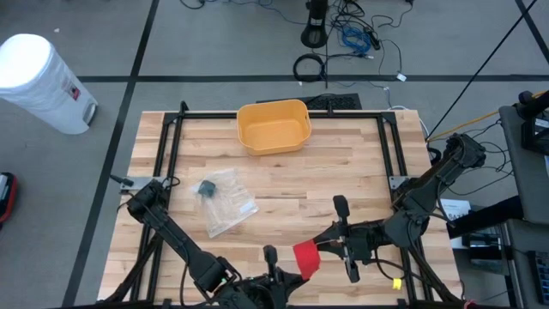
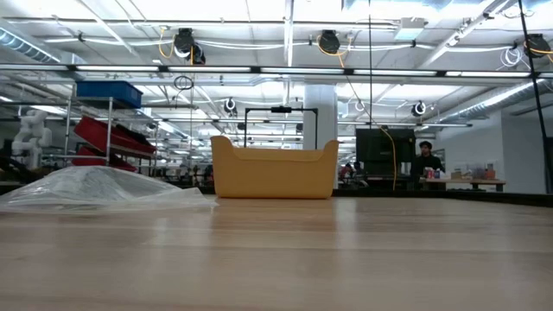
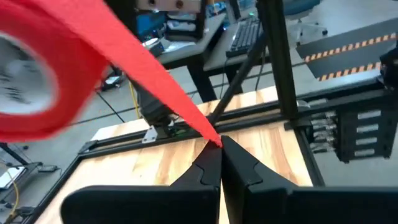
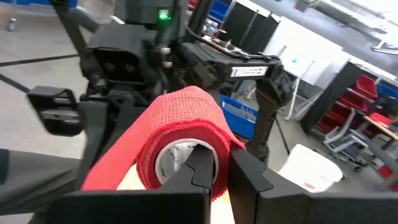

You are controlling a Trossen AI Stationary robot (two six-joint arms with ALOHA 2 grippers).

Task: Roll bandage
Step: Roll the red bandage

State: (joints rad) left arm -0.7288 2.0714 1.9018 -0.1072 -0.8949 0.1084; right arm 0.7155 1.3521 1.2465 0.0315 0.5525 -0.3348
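Both tools clamp the red bandage (image 1: 306,257): right on the roll, left on its tail stretched between.

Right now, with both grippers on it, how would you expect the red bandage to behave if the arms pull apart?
The red bandage is probably soft: its loose tail runs as a flat strip to the shut left gripper. The roll, wound on a pale core and clamped by the right gripper, would likely unwind rather than resist.
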